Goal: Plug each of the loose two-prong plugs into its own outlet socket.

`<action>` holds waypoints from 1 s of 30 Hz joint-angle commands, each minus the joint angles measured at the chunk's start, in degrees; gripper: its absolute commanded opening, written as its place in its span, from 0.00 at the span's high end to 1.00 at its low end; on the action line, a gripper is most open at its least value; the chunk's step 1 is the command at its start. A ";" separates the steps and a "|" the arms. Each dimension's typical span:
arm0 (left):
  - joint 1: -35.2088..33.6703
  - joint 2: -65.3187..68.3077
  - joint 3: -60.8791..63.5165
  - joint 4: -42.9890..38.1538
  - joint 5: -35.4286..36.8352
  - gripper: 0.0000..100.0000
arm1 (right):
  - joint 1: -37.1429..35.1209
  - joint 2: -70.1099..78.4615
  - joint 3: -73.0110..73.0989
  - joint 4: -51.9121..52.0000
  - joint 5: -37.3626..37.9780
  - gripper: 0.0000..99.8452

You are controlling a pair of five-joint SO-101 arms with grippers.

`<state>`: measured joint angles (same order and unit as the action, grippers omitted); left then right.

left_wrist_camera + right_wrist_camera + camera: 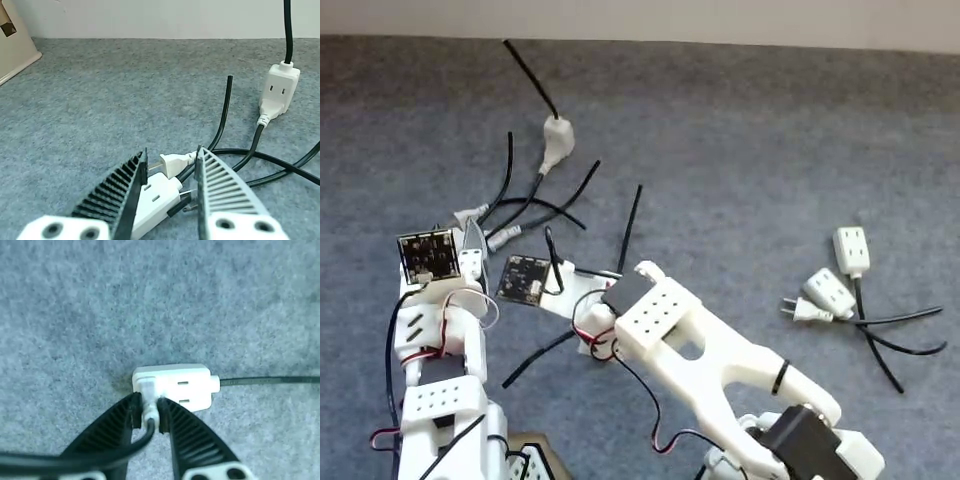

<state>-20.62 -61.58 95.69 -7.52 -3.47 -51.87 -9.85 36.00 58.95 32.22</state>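
On the grey desk, the left gripper hangs low at the left side. Its jaws are spread apart and hold nothing. Between them lies a near socket, white and slanted, and just beyond it a loose plug with its two bare prongs pointing left. Black cords run away from this pair toward the right. Farther back stands the far socket, its two slots facing the wrist camera and a black cord rising from its far end. A joined plug sits against its near end with its cord trailing toward the jaws. From above, this far socket lies well beyond both arms, a little left of the middle of the desk. The right gripper has its jaws closed on a held plug, a small white one whose black cord curves off beside one jaw. The held plug touches one end of a socket block that lies flat on the desk, with a thin cord leaving its other end. Whether the prongs are seated in it cannot be told. Well apart at the right of the desk lies another cluster. It is made up of an upright socket, a slanted socket just near of it, and a right-hand plug beside that, prongs bare and pointing left. Their black cords cross to the right.
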 commanded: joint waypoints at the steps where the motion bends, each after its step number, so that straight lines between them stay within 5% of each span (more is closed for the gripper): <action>1: -0.57 -0.57 0.92 -0.70 -0.18 0.84 | 1.45 -4.97 -0.92 -0.57 -2.90 0.84; 8: -0.66 -0.57 0.92 -0.70 -0.18 0.84 | 2.15 -11.47 -1.10 -0.84 -7.65 0.80; 19: -1.54 -0.57 0.92 -0.70 -0.18 0.84 | 9.27 -11.82 -6.37 -0.75 -45.89 0.80; 30: -1.54 -0.57 0.92 -0.79 -0.18 0.84 | 6.90 -5.85 -3.65 -1.80 -51.96 0.69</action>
<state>-21.67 -61.58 95.69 -7.52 -3.47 -42.81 -18.02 32.75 58.95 -18.77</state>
